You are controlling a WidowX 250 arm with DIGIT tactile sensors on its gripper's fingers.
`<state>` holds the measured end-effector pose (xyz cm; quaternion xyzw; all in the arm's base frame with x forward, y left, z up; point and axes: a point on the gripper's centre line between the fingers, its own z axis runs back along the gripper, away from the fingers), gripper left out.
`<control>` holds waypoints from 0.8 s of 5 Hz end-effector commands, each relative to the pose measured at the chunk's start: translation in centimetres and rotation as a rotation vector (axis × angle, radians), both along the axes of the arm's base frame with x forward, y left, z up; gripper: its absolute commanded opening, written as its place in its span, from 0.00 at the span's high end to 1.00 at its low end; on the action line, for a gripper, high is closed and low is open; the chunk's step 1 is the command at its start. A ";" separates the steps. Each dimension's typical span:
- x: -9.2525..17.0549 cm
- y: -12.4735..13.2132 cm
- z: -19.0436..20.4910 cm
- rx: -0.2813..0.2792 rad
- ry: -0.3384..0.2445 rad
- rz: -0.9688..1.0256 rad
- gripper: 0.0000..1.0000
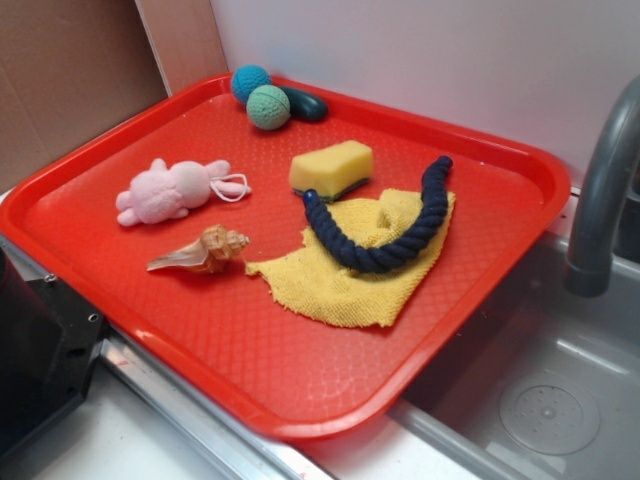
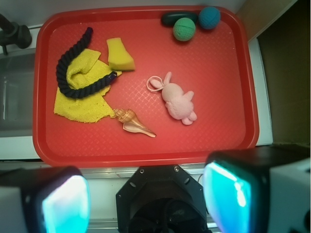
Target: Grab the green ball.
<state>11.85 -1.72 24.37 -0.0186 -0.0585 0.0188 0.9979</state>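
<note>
Wide-open fingers are hanging at the wrist view's bottom edge, gripping nothing, because the green ball is sitting far off, upper right, touching the teal ball.

rope on cloth, sponge behind

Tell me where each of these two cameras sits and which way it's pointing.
Exterior: off the tray's near corner, raised, looking down across the red tray toward the wall; a black robot part shows lower left.
Wrist: on the arm, looking down the tray; both fingers frame the bottom, wide apart.
Shared: tray, green ball, pink bunny.
</note>
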 end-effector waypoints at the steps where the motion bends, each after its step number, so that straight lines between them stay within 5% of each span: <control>1: 0.0 0.0 0.0 0.000 0.000 0.000 0.00; 2: 5.0 5.0 -5.0 -0.024 0.060 0.083 0.00; 4: 15.5 8.4 -11.6 0.028 -0.064 0.045 0.00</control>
